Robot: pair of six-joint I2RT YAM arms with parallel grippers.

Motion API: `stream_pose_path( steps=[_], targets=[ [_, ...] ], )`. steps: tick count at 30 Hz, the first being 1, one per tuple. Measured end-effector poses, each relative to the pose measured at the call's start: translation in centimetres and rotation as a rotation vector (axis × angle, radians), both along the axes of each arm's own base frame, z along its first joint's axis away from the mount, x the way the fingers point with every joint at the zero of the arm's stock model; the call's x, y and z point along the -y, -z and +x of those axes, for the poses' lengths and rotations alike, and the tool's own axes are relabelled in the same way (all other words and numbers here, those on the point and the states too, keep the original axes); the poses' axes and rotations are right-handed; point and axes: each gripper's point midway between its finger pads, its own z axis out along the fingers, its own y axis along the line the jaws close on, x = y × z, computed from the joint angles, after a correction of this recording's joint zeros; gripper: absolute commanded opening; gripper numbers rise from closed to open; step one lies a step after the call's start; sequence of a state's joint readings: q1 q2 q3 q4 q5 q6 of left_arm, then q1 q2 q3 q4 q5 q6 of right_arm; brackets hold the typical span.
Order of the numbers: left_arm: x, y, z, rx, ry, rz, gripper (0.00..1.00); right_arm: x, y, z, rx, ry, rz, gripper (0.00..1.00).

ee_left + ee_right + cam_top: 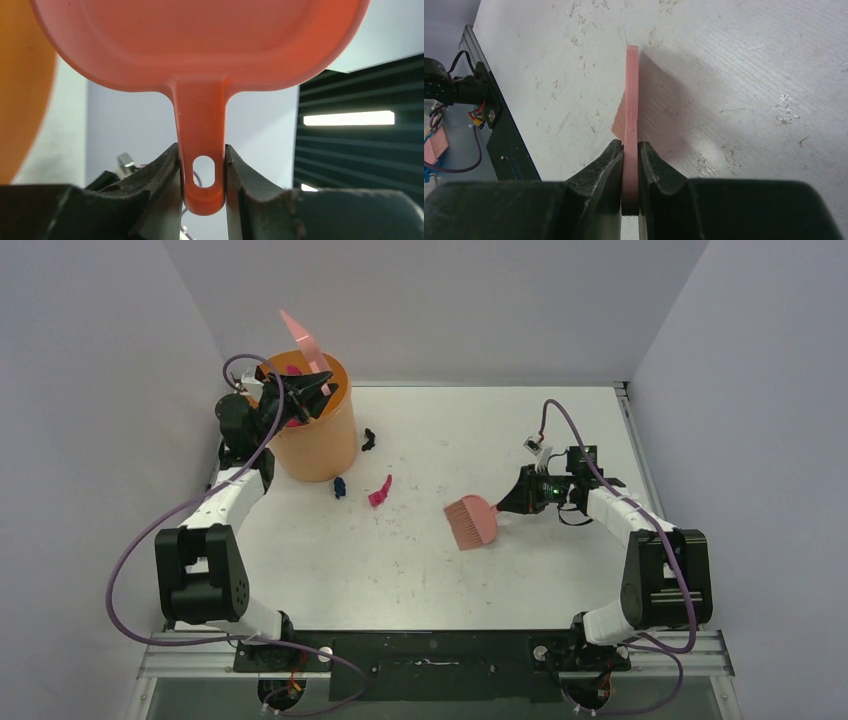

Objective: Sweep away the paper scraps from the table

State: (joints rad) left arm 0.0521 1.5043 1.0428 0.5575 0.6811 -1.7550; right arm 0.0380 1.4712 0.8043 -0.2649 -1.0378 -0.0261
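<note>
– Grey walls closed in the flat white tabletop (450, 570) on three sides. What did the left tool (202, 155) carry?
– It was clamped on the narrow handle of the pink plastic dustpan (200, 45). The pan was lifted and tilted above the tall orange bucket (320, 435), which stood at the far left corner.
– And the right tool (630, 150)?
– It pinched the flat handle of the pink hand brush (631, 90), low over the tabletop and right of the middle. I could not tell if the bristles touched the surface.
– Where were the paper scraps (339, 487)?
– Three lay on the tabletop near the bucket. The black scrap (369, 439) was just to its right, the dark blue scrap (339, 487) was in front of it, and the magenta scrap (380, 491) was beside the blue one. All three were well apart from the brush.
– Anything inside the bucket?
– Something magenta showed at the rim, but I could not tell what.
</note>
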Motion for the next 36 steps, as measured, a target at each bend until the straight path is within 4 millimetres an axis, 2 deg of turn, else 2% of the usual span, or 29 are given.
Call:
stream_pose_path(
  steps=[4,8,15,19,22,27,30,32,34,36],
  targets=[
    [0.0,-3.2,-0.7,0.095,0.04,-0.143,0.0,0.0,-0.1,0.0,0.005,-0.003,-0.002,0.05],
    [0.0,-5.5,-1.9,0.16,0.072,-0.191,0.0,0.0,0.0,0.0,0.006,-0.005,-0.003,0.05],
    [0.3,-5.8,-2.6,0.169,0.099,-0.185,0.0,0.0,0.0,-0.1,0.002,-0.007,-0.005,0.05],
    [1.2,-5.6,-3.6,0.204,0.132,-0.106,0.0,0.0,0.0,-0.2,0.0,-0.008,-0.006,0.05],
    [2.8,-5.2,-5.8,0.239,0.162,0.044,0.0,0.0,-0.1,-0.1,0.002,-0.011,-0.007,0.05],
    [6.3,-4.9,-12.0,0.339,0.226,0.369,0.0,0.0,-0.2,-0.2,0.003,-0.015,-0.004,0.05],
    [6.0,-3.8,-15.3,0.372,0.206,0.542,0.0,-0.4,-0.5,-0.1,-0.003,-0.028,-0.004,0.05],
    [4.9,-1.9,-17.1,0.349,0.172,0.646,0.0,-1.3,-1.2,0.1,0.001,-0.057,-0.008,0.05],
    [3.8,1.0,-18.7,0.281,0.162,0.735,0.0,-3.0,-2.2,0.3,0.015,-0.11,-0.016,0.05],
    [2.7,4.7,-20.8,0.182,0.172,0.814,0.0,-5.6,-3.6,0.5,0.045,-0.188,-0.02,0.05]
  ],
)
